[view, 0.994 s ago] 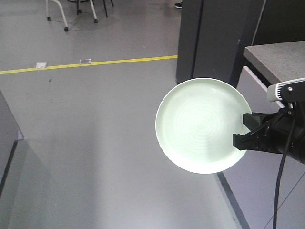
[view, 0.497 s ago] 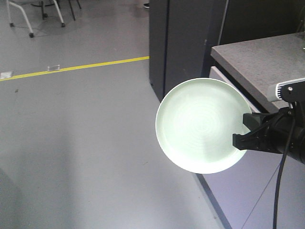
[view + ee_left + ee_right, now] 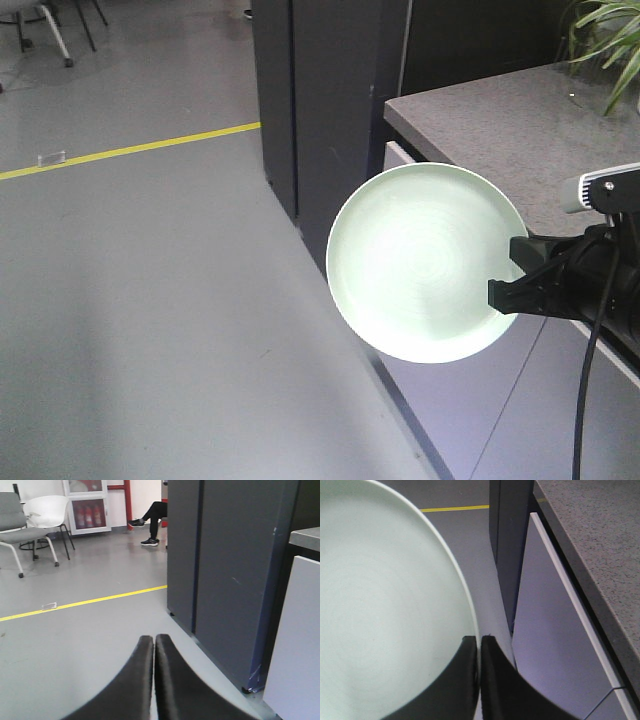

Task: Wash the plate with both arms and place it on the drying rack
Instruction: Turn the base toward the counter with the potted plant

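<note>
A round pale mint-green plate (image 3: 420, 260) hangs in the air, face toward the front camera, above the grey floor. My right gripper (image 3: 498, 296) is shut on its right rim. In the right wrist view the plate (image 3: 380, 610) fills the left side, and its rim passes between the two black fingers of the right gripper (image 3: 479, 640). My left gripper (image 3: 154, 639) is shut with nothing between its fingers, pointing over the floor. The drying rack is out of view.
A grey speckled counter (image 3: 500, 120) with pale cabinet fronts (image 3: 470, 400) stands at the right, beside a tall dark cabinet (image 3: 320, 110). A yellow floor line (image 3: 130, 150) crosses the back left. A white chair (image 3: 42, 515) and a seated person's legs (image 3: 150, 517) are far behind.
The whole scene has slid left in the front view: cabinet and counter have come further into frame while the plate and right gripper keep their place in the picture.
</note>
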You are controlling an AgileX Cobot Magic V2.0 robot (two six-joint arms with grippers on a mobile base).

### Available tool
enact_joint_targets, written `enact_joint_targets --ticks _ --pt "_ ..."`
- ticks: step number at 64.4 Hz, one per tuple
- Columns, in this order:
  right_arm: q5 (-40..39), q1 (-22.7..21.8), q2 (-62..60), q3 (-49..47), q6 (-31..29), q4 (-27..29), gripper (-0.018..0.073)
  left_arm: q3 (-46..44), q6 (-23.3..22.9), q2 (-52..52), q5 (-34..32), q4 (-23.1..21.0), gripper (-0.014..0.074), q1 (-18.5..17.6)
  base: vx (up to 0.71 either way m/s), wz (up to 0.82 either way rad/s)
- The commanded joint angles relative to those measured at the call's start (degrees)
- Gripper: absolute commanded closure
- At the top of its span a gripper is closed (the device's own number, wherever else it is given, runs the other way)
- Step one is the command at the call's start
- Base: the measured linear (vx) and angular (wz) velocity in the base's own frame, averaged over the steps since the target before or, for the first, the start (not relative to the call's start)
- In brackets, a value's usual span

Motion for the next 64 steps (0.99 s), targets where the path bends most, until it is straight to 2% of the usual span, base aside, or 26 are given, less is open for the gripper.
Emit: enact_joint_targets --ticks 1,64 --pt "-4.18 -0.23 -1.17 -1.48 -0.08 0.07 0.0568 0.86 -0.21 -0.90 -4.09 -0.39 0.0601 0.03 0.06 -0.22" --pt "-4.18 -0.23 -1.17 -1.48 -0.13 0.07 0.0568 0.86 -0.21 -0.90 -4.09 -0.39 0.0601 0.03 0.06 -0.24"
